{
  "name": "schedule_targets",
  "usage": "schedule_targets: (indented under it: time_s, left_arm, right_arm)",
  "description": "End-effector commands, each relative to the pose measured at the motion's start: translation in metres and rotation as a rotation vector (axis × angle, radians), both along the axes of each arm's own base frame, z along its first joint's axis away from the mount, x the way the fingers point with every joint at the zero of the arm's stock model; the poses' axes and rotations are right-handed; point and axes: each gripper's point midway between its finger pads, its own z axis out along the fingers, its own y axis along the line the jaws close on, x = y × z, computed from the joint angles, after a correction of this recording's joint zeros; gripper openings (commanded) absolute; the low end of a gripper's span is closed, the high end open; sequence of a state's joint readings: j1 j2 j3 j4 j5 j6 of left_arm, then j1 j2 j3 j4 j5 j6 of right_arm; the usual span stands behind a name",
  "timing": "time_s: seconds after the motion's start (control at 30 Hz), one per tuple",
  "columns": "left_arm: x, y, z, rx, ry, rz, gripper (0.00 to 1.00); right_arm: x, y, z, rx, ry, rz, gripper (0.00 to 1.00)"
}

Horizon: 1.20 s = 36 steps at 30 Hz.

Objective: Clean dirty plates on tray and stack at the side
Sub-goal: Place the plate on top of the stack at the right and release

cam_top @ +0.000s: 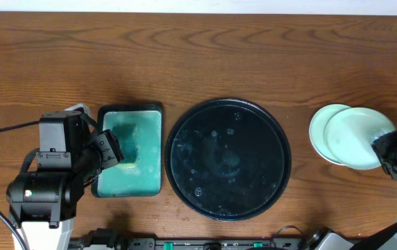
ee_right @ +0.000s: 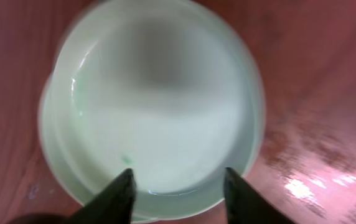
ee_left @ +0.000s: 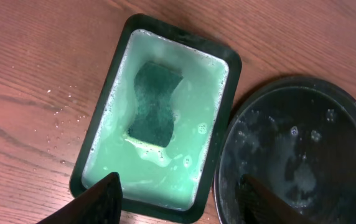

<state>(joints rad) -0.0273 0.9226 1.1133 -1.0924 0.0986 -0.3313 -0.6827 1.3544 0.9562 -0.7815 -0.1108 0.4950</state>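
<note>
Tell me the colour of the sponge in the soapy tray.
Dark teal sponge, clearest in left wrist view.

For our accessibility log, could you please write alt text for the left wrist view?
A sponge lies in soapy green water in a small green tray, beside the wet, sudsy black tray on a wooden table. The left gripper hangs open above them.

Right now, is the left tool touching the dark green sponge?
Apart. Left wrist view: the dark green sponge lies well clear of the left tool.
</note>
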Motion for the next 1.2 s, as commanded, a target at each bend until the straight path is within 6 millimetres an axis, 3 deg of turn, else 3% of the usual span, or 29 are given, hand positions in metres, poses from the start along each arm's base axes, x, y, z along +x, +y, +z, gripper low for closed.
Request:
schedule_targets:
  time_s: [0.0,0.13,0.27,0.3,0.33,0.43,0.57,0.7,0.83,0.87,0.93,1.0,1.03,1.07,1.17]
  left_arm:
    - [0.002,0.001,0.009,0.012,-0.025,-0.013,0.61]
    - [0.0,0.001,0.007,0.012,-0.016,-0.013,0.66]
    - [0.001,0.001,0.008,0.013,-0.019,-0.013,0.72]
    - [0.001,0.001,0.008,0.012,-0.02,-0.012,0.71]
    - [0.001,0.001,0.008,0.012,-0.02,-0.012,0.72]
    - [0.001,0.001,0.008,0.012,-0.02,-0.012,0.71]
    - [0.001,0.001,0.008,0.012,-0.019,-0.012,0.72]
    - [0.001,0.001,0.008,0.012,-0.02,-0.012,0.72]
    - [0.001,0.001,0.008,0.012,-0.019,-0.012,0.72]
    - [0.001,0.001,0.008,0.012,-0.019,-0.012,0.72]
    - [0.001,0.001,0.008,0.012,-0.019,-0.013,0.72]
    - [0.001,0.001,0.007,0.012,-0.018,-0.013,0.72]
    - [0.001,0.001,0.007,0.012,-0.018,-0.013,0.73]
    - [0.001,0.001,0.007,0.013,-0.018,-0.013,0.84]
    - [0.001,0.001,0.007,0.013,-0.019,-0.013,0.84]
  right_arm:
    - [0.031,0.031,0.002,0.06,-0.105,0.244,0.47]
    - [0.046,0.065,0.015,0.116,-0.191,0.388,0.52]
    - [0.037,0.086,0.023,0.06,-0.133,0.446,0.38]
    - [0.032,0.08,0.021,0.022,-0.088,0.396,0.16]
    - [0.027,0.069,0.019,-0.03,-0.045,0.335,0.01]
    - [0.015,0.028,0.015,-0.198,0.071,0.134,0.01]
    - [0.019,0.01,-0.007,-0.231,0.142,0.06,0.01]
    - [0.044,0.04,-0.053,-0.069,0.154,0.19,0.01]
    - [0.061,0.091,-0.09,0.094,0.163,0.375,0.01]
    - [0.07,0.112,-0.095,0.147,0.132,0.469,0.01]
    - [0.085,0.149,-0.089,0.231,0.021,0.665,0.01]
    - [0.093,0.171,-0.075,0.27,-0.066,0.785,0.01]
    - [0.094,0.173,-0.069,0.261,-0.073,0.791,0.01]
    - [0.093,0.173,-0.063,0.248,-0.078,0.785,0.01]
    - [0.09,0.167,-0.033,0.178,-0.112,0.766,0.03]
